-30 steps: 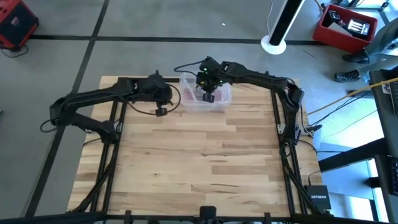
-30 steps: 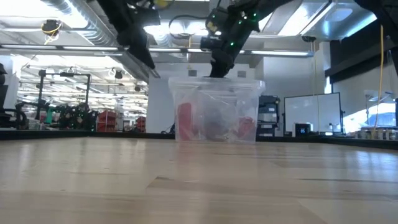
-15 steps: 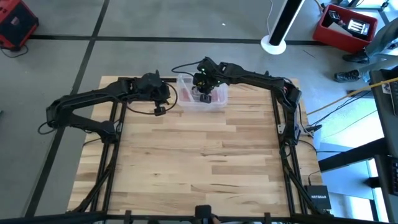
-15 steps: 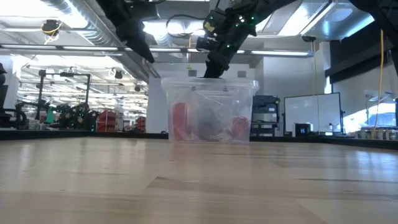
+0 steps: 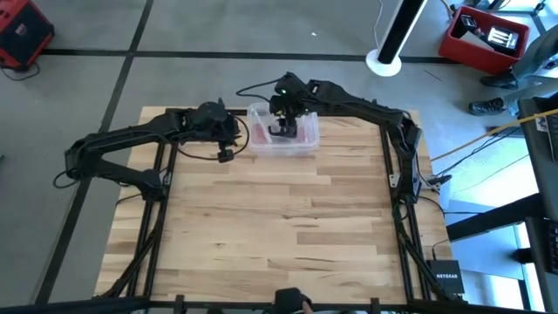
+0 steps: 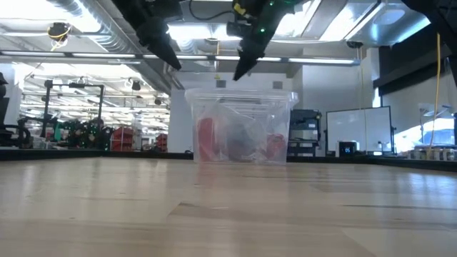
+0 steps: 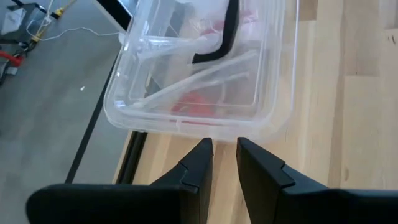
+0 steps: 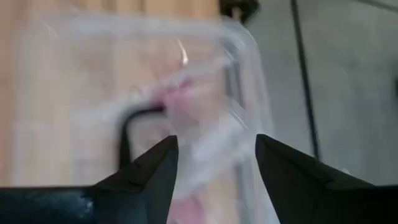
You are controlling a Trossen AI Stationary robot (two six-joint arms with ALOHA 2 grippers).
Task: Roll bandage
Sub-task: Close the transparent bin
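The pink bandage sits inside the clear box at upper centre. The right gripper hovers above it, fingers wide and empty; the left gripper, narrow, waits just beside the box.

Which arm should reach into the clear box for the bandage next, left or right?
Probably the right. Its hand hangs directly over the clear box, fingers apart, with the pink bandage inside below it. The left hand sits beside the box's outer wall, fingers nearly together, so it would have to travel further.
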